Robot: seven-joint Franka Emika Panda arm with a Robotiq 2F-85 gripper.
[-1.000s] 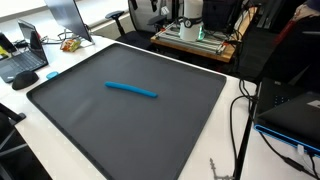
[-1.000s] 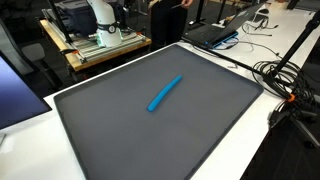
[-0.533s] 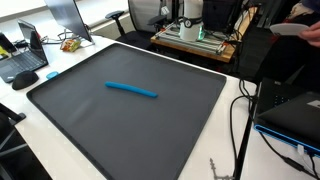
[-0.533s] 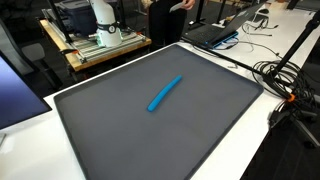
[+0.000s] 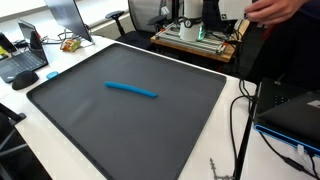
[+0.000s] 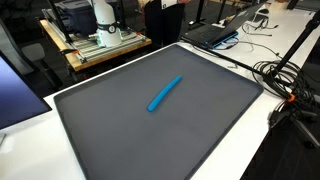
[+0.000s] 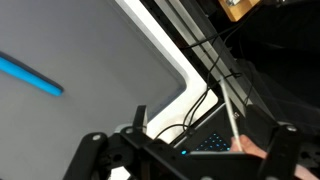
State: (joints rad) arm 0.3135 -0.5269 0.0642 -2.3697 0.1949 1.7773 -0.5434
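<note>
A blue marker [image 5: 131, 90] lies on a large dark mat [image 5: 90, 120] on a white table; it shows in both exterior views [image 6: 165, 93] and at the left edge of the wrist view [image 7: 30, 75]. The gripper [image 7: 190, 152] shows only in the wrist view, with its fingers spread wide apart and nothing between them. It hangs high above the mat's corner and the table edge, far from the marker. The robot's base [image 6: 102, 18] stands on a wooden bench behind the table.
A person's arm [image 5: 275, 10] reaches in at the top right, and a hand with a flat white card [image 7: 236, 115] shows in the wrist view. Laptops [image 5: 22, 62] [image 6: 212, 33], black cables [image 6: 285, 85] and chairs surround the mat.
The person's arm has moved further into the top right of an exterior view. The person by the bench in the other is still in sight. The marker has not moved.
</note>
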